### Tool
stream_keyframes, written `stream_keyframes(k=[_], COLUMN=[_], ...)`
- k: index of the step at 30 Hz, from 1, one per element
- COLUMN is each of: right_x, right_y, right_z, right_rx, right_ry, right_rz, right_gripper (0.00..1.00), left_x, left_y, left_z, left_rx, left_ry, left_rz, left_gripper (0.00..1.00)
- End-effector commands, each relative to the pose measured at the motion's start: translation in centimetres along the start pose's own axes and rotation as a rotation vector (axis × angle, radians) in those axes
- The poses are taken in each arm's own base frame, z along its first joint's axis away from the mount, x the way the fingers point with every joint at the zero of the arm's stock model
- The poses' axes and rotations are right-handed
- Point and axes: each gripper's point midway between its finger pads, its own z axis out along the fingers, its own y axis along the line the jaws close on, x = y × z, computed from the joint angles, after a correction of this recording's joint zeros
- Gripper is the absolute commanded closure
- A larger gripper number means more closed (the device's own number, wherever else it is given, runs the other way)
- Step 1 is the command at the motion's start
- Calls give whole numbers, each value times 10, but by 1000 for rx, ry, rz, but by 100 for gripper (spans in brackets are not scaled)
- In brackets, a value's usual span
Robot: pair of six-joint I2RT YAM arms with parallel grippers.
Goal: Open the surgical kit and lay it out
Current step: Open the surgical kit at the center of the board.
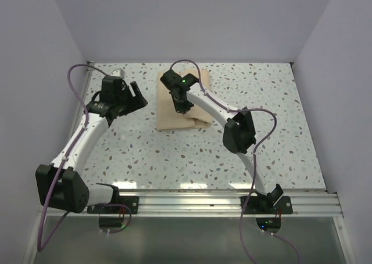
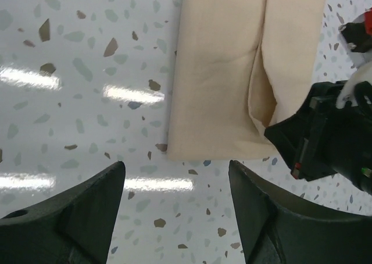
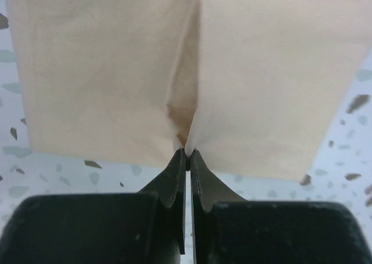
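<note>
**Right pinch on the flap seam: peel low and slow**

The cloth wrap (image 1: 168, 111) lies folded toward the far middle of the table (image 1: 279, 130), not opened yet. No tray or instruments are in view; I judge them inside. The right gripper (image 3: 188, 153) is clenched on the bundle's edge where two flaps meet, fingers together on a thin bite of cloth. The left gripper (image 2: 174, 170) hangs spread wide, holding nothing, near the bundle's left side and clear of it.

My plan:
- Confirm the bite takes one flap only.
- Draw that flap outward, low over the table, so the bundle doesn't drag or tip.
- If it slides, press the left fingers on the opposite flap to pin it
</note>
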Motion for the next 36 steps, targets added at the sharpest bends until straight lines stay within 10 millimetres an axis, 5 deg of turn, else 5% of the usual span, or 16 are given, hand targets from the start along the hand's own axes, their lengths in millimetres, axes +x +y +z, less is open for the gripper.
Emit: stream_keyframes(k=[1, 4, 7, 8, 10, 11, 12, 13, 14, 15, 19, 28, 36], right_x=[-46, -42, -18, -1, 13, 32, 40, 47, 62, 68, 80, 58, 47], right_y=[-74, -124, -160, -171, -189, -196, -203, -211, -215, -218, -234, -251, -250], right_z=[-94, -115, -112, -102, -101, -94, -93, -93, -88, -87, -91, -105, -98], right_rx=[96, 164, 217, 249, 288, 323, 351, 365, 389, 405, 463, 466, 455], right_ry=[-200, -221, -170, -121, -91, -39, -22, -7, 36, 49, 57, -3, 10], right_rz=[105, 190, 246, 243, 265, 269, 273, 285, 279, 287, 292, 319, 320], right_gripper=[100, 100, 100, 100, 99, 87, 71, 27, 10, 2, 2, 2, 2], left_x=[-23, -19, -15, 11, 15, 43, 50, 50, 75, 78, 95, 131, 178], left_y=[-44, -81, -128, -138, -158, -162, -164, -173, -172, -170, -160, -115, -140], left_z=[8, 31, 55, 78, 89, 111, 118, 120, 136, 142, 150, 155, 159], left_rx=[30, 47, 62, 51, 47, 28, 5, -7, -41, -74, -180, -313, -136], left_ry=[-58, -25, 0, 59, 69, 130, 140, 140, 187, 186, 233, 338, 416], left_rz=[118, 197, 292, 347, 388, 436, 459, 477, 518, 541, 605, 653, 691], left_gripper=[25, 26, 28, 28, 29, 30, 30, 30, 30, 30, 32, 37, 35])
